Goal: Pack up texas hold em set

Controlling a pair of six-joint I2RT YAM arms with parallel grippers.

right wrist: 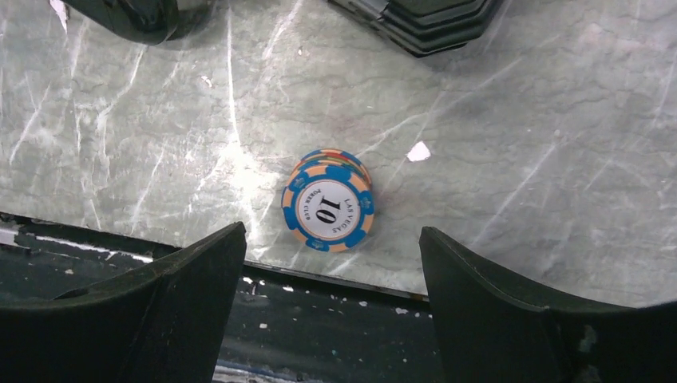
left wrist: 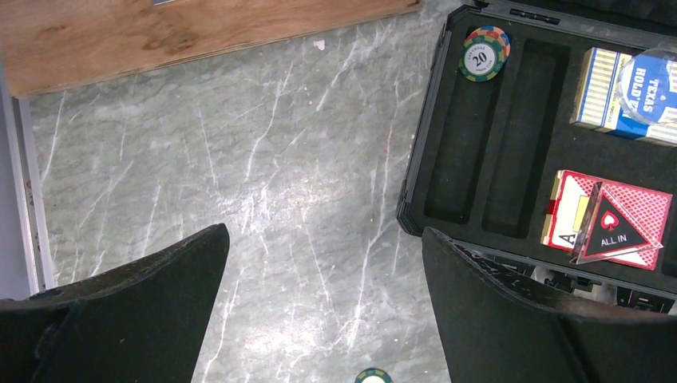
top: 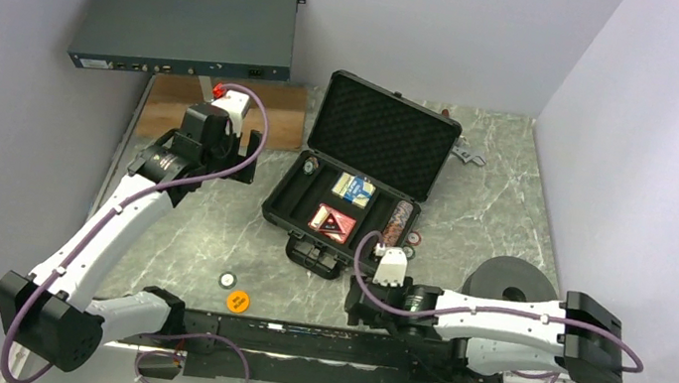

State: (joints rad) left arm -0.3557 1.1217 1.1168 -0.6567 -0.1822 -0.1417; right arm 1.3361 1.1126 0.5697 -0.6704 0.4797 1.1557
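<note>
Top view: the black hard-plastic case (top: 378,137) with black foam lining lies open on the grey marble worktop (top: 505,195), and a flat orange disc (top: 240,302) lies outside it. Left wrist view: the left gripper (left wrist: 323,235) hangs empty beside the case, jaws apart. Right wrist view: the right gripper (right wrist: 331,231), jaws apart, lines up on a small stack of blue-and-orange round poker chips (right wrist: 327,209) at the worktop's edge; an off-centre pinch could shear the stack and spill chips over that edge

Pale lilac walls (top: 439,25) enclose a grey, white-veined marble tabletop (top: 504,205) on three sides. A brown wooden board (top: 282,108) lies at its back left. Light glints softly off the stone.
</note>
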